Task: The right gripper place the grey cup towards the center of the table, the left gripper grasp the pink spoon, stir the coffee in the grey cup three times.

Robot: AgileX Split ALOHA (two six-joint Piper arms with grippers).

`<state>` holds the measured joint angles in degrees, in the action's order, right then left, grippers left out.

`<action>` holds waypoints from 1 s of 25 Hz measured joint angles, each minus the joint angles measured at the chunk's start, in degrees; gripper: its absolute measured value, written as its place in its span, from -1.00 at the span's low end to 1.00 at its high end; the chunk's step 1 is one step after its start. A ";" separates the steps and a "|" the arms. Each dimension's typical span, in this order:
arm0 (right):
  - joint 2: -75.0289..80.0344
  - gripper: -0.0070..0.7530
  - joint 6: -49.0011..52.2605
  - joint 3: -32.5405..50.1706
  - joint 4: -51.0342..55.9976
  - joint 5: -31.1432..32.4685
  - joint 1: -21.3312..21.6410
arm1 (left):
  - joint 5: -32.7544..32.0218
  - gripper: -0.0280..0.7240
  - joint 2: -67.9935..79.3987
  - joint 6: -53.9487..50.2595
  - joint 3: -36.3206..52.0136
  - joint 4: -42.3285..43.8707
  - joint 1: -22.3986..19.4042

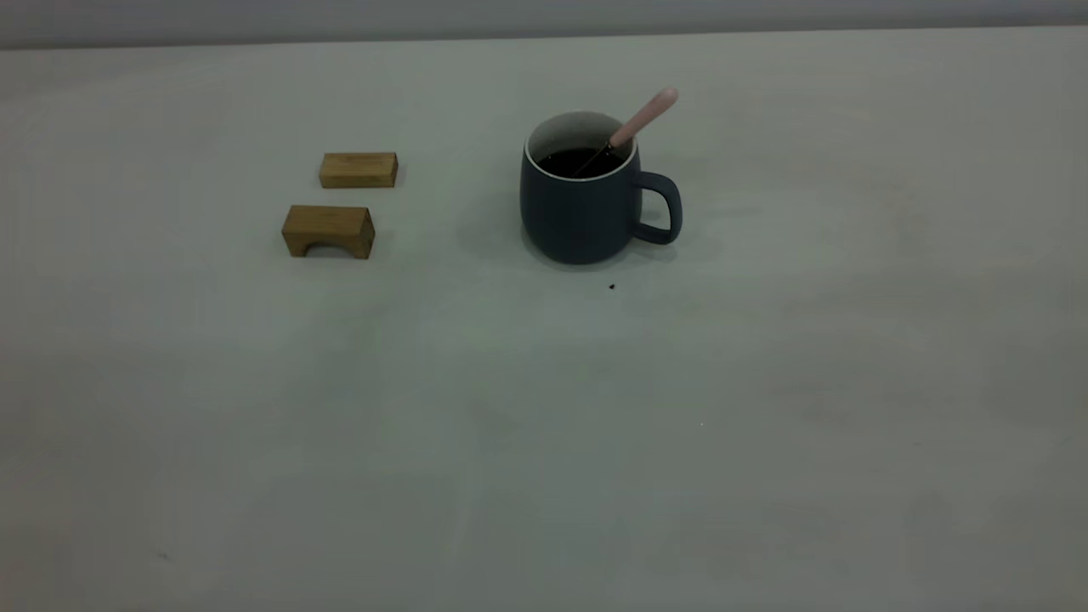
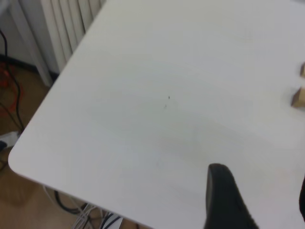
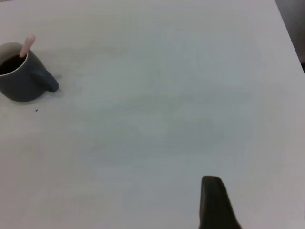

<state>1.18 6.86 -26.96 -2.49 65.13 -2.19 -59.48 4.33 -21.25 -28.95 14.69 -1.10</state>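
Observation:
The grey cup (image 1: 578, 212) stands upright near the middle of the table (image 1: 544, 425), its handle pointing right. Dark coffee (image 1: 578, 161) fills it. The pink spoon (image 1: 648, 115) stands in the coffee, its handle leaning on the rim toward the upper right. No arm shows in the exterior view. In the right wrist view the cup (image 3: 21, 83) and spoon (image 3: 27, 45) are far from my right gripper (image 3: 257, 200), which is open over bare table. My left gripper (image 2: 261, 186) is open too, over bare table near a corner, holding nothing.
Two brown wooden blocks (image 1: 358, 170) (image 1: 329, 231) lie left of the cup, and both show at the edge of the left wrist view. A tiny black speck (image 1: 611, 286) sits in front of the cup. The table corner (image 2: 14, 160) drops to a floor with cables.

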 joint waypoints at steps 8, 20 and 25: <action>0.00 0.29 0.00 0.00 0.00 0.00 0.00 | -6.58 0.27 -1.88 1.32 0.65 0.08 -0.05; 0.00 0.29 0.00 0.00 0.00 0.00 0.00 | -6.76 0.27 -5.43 1.38 0.65 -1.14 -0.05; 0.00 0.29 0.00 0.00 0.00 0.00 0.00 | -6.82 0.27 -5.43 1.38 0.65 -1.14 -0.05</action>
<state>1.18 6.86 -26.96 -2.49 65.13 -2.19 -66.30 -1.10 -19.87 -28.30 13.55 -1.15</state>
